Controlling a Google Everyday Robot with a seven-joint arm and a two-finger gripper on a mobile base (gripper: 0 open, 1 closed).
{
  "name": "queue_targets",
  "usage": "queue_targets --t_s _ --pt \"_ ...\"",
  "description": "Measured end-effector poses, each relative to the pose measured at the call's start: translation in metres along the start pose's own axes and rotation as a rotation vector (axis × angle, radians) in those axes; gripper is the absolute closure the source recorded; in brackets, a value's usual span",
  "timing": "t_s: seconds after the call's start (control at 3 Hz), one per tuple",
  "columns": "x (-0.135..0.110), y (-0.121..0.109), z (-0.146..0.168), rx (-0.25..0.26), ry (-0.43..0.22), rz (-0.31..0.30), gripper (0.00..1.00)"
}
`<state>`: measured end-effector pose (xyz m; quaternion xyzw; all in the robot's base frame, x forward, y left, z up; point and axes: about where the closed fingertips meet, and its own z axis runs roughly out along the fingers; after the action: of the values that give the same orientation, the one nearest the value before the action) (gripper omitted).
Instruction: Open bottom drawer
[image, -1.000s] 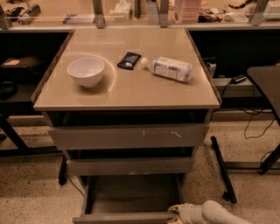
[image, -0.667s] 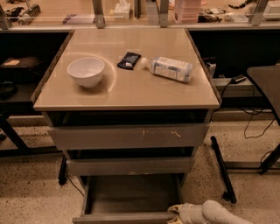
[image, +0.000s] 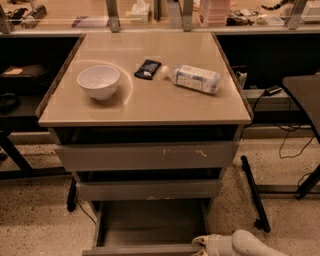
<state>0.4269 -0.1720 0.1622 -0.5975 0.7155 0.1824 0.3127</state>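
Note:
The bottom drawer (image: 150, 222) stands pulled out below the other two, showing its flat grey tray floor; its narrow front (image: 142, 249) lies along the bottom edge of the view. My gripper (image: 202, 246) is at the right end of that front, at the bottom of the view, on a white arm (image: 250, 245) coming from the lower right. Above are the mid-width grey front (image: 148, 190) and the widest scratched grey front (image: 145, 156), both partly pulled out.
On the tan tabletop (image: 145, 107) sit a white bowl (image: 98, 81), a dark packet (image: 147, 69) and a lying plastic bottle (image: 192, 78). A black table leg (image: 255, 192) stands on the floor at right. A cluttered counter (image: 150, 15) runs behind.

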Motion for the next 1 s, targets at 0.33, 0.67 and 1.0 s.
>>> queue_targets --t_s 0.33,0.67,1.0 --pt "0.0017 0.0154 -0.003 -0.022 0.0 0.01 1.0" --pt "0.0 0.0157 -0.0037 -0.023 0.0 0.01 0.98" --pt "0.0 0.0157 -0.0037 -0.023 0.0 0.01 0.8"
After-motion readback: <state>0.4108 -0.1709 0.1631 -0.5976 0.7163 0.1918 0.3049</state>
